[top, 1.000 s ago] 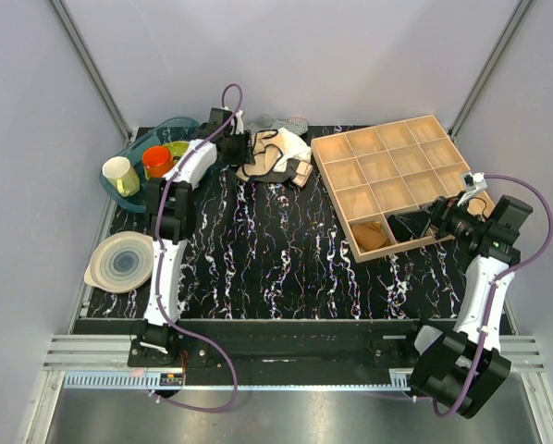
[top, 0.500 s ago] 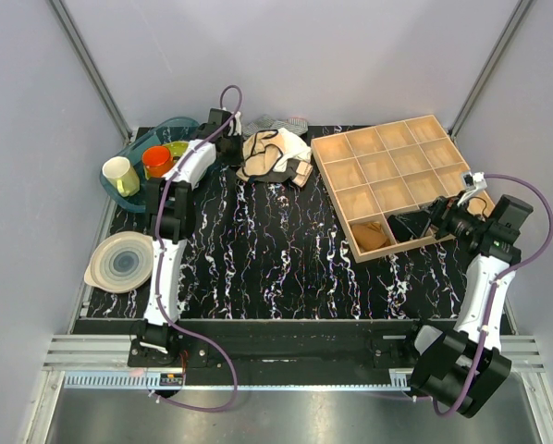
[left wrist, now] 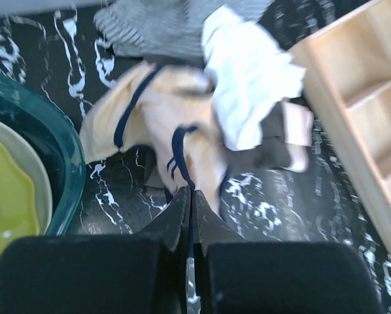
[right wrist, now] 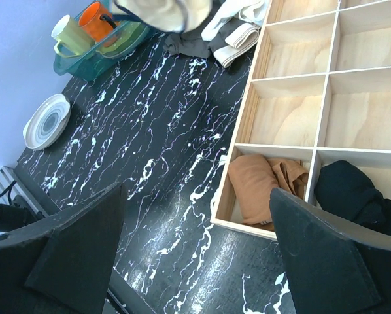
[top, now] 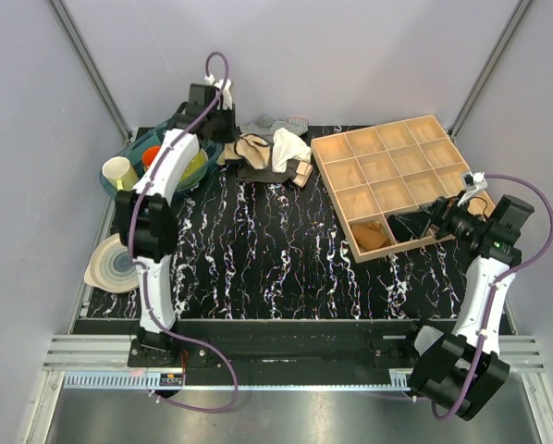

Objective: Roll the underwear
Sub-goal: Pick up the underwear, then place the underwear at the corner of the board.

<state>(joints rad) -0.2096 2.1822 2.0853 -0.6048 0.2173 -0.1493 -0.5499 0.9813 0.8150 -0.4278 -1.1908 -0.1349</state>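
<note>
The underwear (top: 250,148) is pale beige with thin dark edging and lies bunched at the back of the table, partly lifted. It also shows in the left wrist view (left wrist: 157,121) and at the top of the right wrist view (right wrist: 157,13). My left gripper (top: 225,128) is raised above its left side, shut (left wrist: 189,191) on a strand of the dark edging. A plain white cloth (top: 290,145) lies over the underwear's right part (left wrist: 248,78). My right gripper (top: 440,220) is open and empty (right wrist: 195,261) over the tray's front edge.
A wooden compartment tray (top: 423,129) at the right holds an orange-brown bundle (top: 373,235) and black fabric (top: 408,225). A grey striped cloth (top: 275,123) lies behind the underwear. A teal bowl (top: 136,143) with cups stands at the back left, and a plate (top: 119,262) at the left edge.
My left arm has risen and swung back and left, pulling the underwear's edging up with it. The underwear has shifted a little left. The right arm has not moved.
</note>
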